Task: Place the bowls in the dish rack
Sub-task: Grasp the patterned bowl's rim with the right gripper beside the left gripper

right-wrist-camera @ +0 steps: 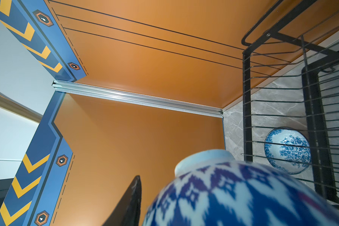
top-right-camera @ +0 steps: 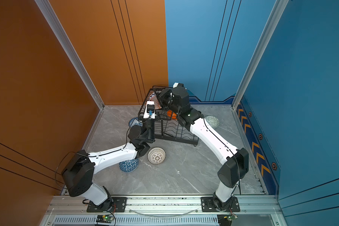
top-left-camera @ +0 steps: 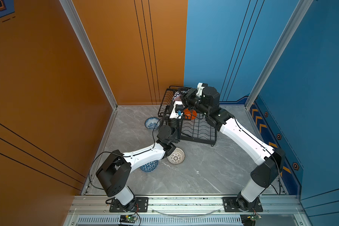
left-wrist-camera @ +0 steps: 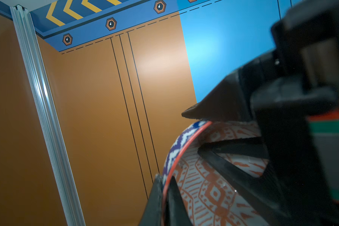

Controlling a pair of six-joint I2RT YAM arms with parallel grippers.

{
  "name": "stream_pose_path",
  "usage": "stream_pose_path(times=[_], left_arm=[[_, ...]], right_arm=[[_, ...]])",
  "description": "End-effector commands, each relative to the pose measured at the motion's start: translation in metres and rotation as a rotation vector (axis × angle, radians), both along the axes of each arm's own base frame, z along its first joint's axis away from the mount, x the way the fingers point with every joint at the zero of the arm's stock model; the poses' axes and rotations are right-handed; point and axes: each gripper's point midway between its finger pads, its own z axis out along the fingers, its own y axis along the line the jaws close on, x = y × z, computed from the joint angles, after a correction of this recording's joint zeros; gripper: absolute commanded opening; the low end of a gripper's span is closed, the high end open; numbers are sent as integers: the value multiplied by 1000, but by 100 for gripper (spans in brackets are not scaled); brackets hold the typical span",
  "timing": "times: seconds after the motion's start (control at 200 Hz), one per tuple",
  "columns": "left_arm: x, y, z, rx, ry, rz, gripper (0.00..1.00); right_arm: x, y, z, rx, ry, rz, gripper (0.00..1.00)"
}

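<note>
the floral bowl [top-left-camera: 152,122] sits on the table [top-left-camera: 194,176] just left of the rack [top-left-camera: 198,129]. nearer, the triangle bowl [top-left-camera: 149,168] lies half hidden under the left arm, and the dotted bowl [top-left-camera: 176,156] is just right of it. both are on the table, apart from the rack.

the left gripper [left-wrist-camera: 164,187] is clamped on the red rim of the orange-white bowl [left-wrist-camera: 213,191], one finger inside and one outside. it holds the bowl on edge at the rack's raised tier on the far left, and whether the bowl touches the wires cannot be told.

the right gripper [left-wrist-camera: 192,133] straddles the same rim from the right, its jaws narrow. one finger is outside, meeting the rim, and one lies inside the bowl, but it cannot be told whether they grip.

the orange bowl [top-left-camera: 190,114] lies in the rack under the right arm. in a top view the green bowl [top-right-camera: 212,121] stands on the table just right of the rack.
</note>
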Motion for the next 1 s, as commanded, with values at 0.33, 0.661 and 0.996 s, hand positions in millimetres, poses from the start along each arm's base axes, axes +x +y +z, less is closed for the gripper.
stream_pose_path(times=[0.33, 0.661, 0.996], left_arm=[[-4, 22, 22, -94, -68, 50, 0], [-8, 13, 21, -85, -71, 24, 0], [-7, 13, 17, -77, -57, 31, 0]], right_arm=[[-14, -28, 32, 8, -80, -25, 34], [-6, -23, 28, 26, -65, -18, 29], [-4, -17, 23, 40, -57, -2, 1]])
